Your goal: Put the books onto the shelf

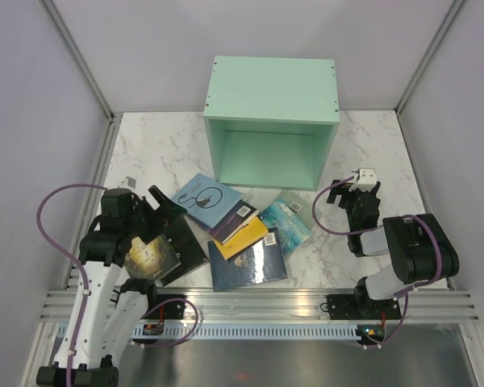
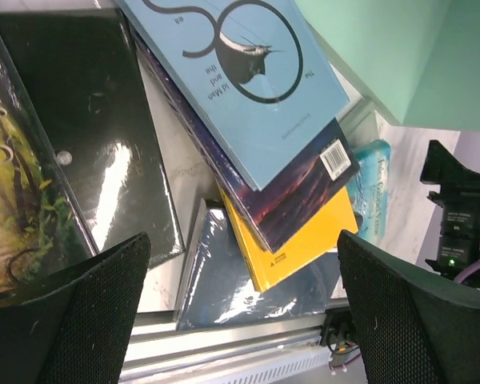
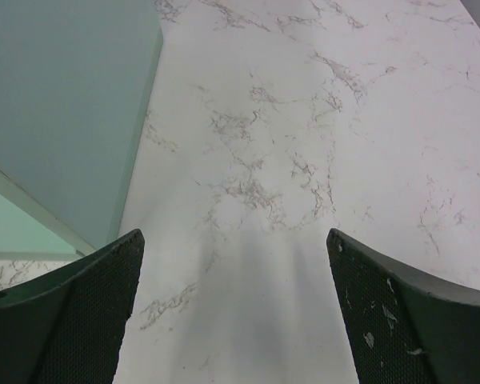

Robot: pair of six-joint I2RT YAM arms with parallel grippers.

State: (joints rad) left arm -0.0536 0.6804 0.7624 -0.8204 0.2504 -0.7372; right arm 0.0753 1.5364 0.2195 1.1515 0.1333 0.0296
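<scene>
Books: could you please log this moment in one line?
books: piled outside shelf | left fingers: open, over books | right fingers: open, empty

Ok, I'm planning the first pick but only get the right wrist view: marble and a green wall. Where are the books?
Observer: The books lie in an overlapping pile in front of the shelf, at its open side, to the left of your right fingers.
Operator: Anything shelved already?
Observer: No, the top view shows no book inside the shelf.
Operator: And the left arm?
Observer: The left fingers stand open above the pile's left part, holding nothing.
</scene>
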